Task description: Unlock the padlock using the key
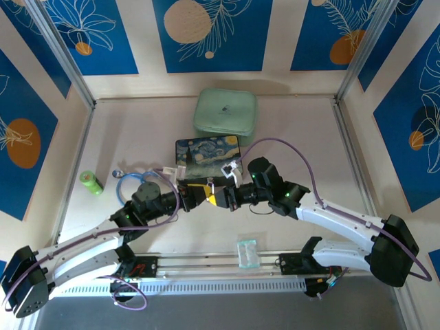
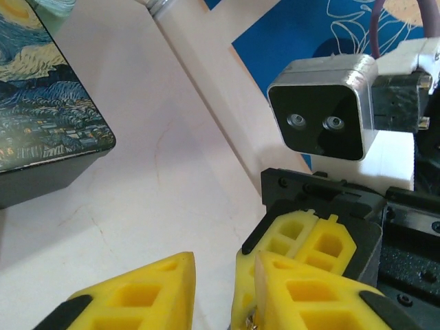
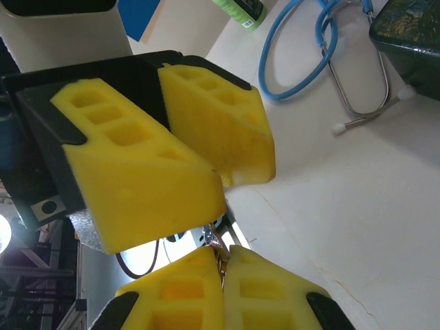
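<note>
Blue floral wall panels ringed the pale surface (image 1: 295, 137), where a dark rectangular box painted with a swirling night sky (image 1: 206, 152) sat near the middle. Just in front of it the two arms met tip to tip. The right pincer (image 3: 224, 251) was clamped on a tiny brass-tinted metal piece (image 3: 221, 262) (too small to tell padlock from key), just beside the tips of the left pincer (image 2: 220, 275). Its yellow foam fingers (image 2: 137, 295) stood narrowly apart, bare surface showing between them. A blue-tubed stethoscope (image 3: 302, 62) lay nearby.
</note>
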Controlling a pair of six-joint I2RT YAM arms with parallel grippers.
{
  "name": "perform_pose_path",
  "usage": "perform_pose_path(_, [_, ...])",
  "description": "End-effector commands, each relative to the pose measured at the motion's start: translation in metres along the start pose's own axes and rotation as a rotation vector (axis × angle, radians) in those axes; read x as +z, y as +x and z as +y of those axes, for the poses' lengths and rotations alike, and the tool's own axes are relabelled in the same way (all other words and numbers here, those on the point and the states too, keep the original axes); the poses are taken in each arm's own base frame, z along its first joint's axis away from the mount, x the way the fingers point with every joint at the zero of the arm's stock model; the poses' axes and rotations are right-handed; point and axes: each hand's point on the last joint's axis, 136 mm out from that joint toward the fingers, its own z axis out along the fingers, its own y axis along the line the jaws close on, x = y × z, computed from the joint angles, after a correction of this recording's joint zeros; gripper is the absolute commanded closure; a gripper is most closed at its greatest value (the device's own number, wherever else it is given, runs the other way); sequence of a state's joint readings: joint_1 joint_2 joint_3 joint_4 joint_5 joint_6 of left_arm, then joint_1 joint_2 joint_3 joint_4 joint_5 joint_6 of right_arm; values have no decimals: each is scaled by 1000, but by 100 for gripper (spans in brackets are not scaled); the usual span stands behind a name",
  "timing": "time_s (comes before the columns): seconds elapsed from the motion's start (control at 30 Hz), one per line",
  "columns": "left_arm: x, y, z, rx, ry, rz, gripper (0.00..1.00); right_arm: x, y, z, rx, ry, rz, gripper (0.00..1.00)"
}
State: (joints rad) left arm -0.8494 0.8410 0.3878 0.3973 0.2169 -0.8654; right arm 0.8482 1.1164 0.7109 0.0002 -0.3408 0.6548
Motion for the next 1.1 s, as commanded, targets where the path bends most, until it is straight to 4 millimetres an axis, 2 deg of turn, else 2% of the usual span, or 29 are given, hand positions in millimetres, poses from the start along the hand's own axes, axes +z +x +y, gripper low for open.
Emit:
perform_pose_path(0.0, [2, -8, -20, 17, 64, -15, 79, -4, -12, 12, -17, -38, -30, 100])
perform_pose_path(0.17, [4, -4, -15, -11, 62, -13, 100, -2, -14, 14, -11, -52, -37, 100])
perform_pose_path(0.23, [4, -4, -15, -14, 62, -12, 100, -3, -17, 14, 4, -50, -49, 98])
perform_pose_path(0.27, [3, -6, -17, -15, 68, -17, 100, -3, -19, 16, 9, -58, -54, 91])
perform_pose_path(0.4, [1, -21, -30, -4, 100, -71, 100, -12, -35, 19, 75, -41, -127, 34])
perform_pose_path(0.5, [-1, -44, -36, -4, 72, -149, 100, -25, -54, 21, 149, -67, -269, 0])
perform_pose_path(0.63, [-5, -76, -49, -36, 89, -278, 100, -41, -81, 43, 164, -175, -400, 1])
perform_pose_path(0.77, [-3, -95, -66, -84, 163, -345, 100, -53, -103, 58, 206, -241, -494, 1])
perform_pose_path(0.87, [-4, -104, -66, -150, 186, -397, 100, -58, -112, 77, 162, -301, -505, 0])
perform_pose_path(0.93, [-4, -108, -67, -167, 190, -412, 100, -60, -114, 80, 156, -302, -524, 3])
perform_pose_path(1.07, [-7, -115, -76, -163, 213, -431, 100, -60, -111, 71, 184, -304, -550, 10])
